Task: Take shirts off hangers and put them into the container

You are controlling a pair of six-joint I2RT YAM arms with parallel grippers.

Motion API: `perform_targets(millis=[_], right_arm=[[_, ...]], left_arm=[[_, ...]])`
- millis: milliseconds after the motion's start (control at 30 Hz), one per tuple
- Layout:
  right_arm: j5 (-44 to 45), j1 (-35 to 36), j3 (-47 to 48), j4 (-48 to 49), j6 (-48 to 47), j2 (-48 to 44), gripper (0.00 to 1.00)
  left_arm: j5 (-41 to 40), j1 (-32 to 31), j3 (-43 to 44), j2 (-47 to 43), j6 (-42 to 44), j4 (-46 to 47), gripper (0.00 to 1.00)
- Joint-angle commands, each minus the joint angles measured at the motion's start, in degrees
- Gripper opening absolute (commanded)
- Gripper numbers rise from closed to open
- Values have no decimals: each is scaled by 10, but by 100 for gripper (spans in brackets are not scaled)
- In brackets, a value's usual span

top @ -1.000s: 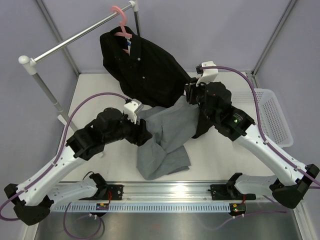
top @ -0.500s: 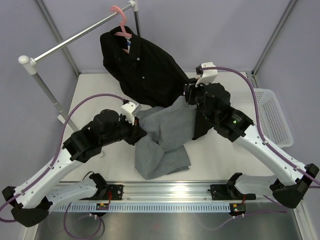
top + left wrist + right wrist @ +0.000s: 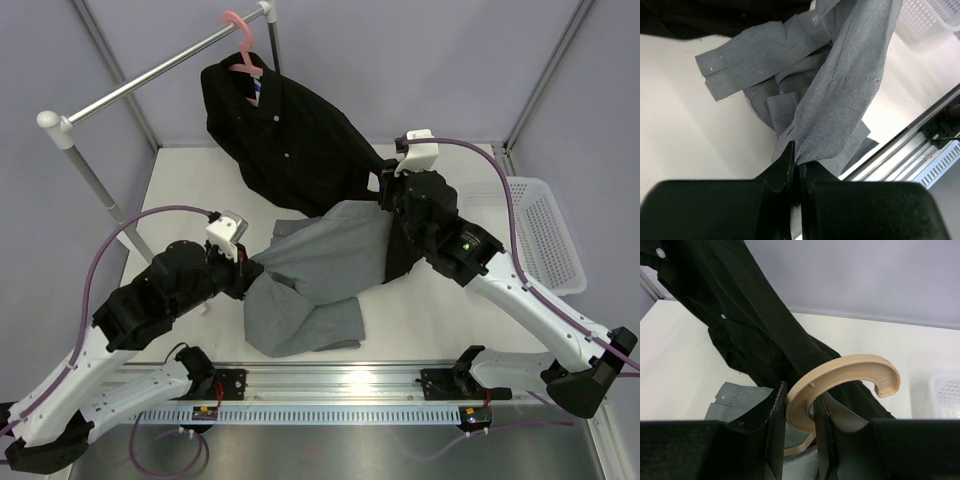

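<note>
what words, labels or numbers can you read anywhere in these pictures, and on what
None can be read.
The blue tag in the collar of the black shirt: too small to read.
The grey shirt, the beige hanger and the white basket show no writing.

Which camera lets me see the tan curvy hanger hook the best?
The right wrist view. The beige curved hanger fills the middle, its hook pinched in the right gripper. In the top view the right arm hides it. The left wrist view shows the grey cloth shirt but no hanger.
</note>
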Motion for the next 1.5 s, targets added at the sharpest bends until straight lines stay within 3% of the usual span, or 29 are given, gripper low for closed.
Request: perform_targets(millis=[0, 300, 467, 667, 800, 933, 1100, 1133, 1167, 1267, 1467], right_arm=[[65, -8, 2, 21, -32, -16, 0], [110, -31, 48, -29, 0, -38, 0], [119, -37, 55, -43, 5, -54, 0], [136, -47, 77, -90, 49, -63, 0], [136, -47, 86, -97, 76, -67, 0], [70, -48, 81, -65, 89, -61, 0], [-51, -47, 43, 3, 56, -50, 0], [-73, -46, 37, 20, 51, -50, 0], [-90, -45, 31, 29, 49, -51, 0], [-146, -43, 4, 58, 28, -59, 0], [-220, -38, -60, 126, -20, -75, 0]], left_arm=[[-23, 1, -6, -9, 3, -2, 0], [-115, 1, -72, -71, -78, -20, 0], [-212, 1, -94, -125, -160, -51, 0], [-268, 1, -128, -174, -263, -88, 0], [-226, 1, -147, -181, -269, -85, 0], [-149, 1, -149, -146, -236, -72, 2], [-74, 1, -98, -108, -167, -37, 32], [-52, 1, -89, -95, -155, -22, 44], [-15, 1, -77, -85, -146, -20, 68], [23, 1, -20, -49, -113, -21, 91], [41, 1, 114, 25, -87, -20, 92]])
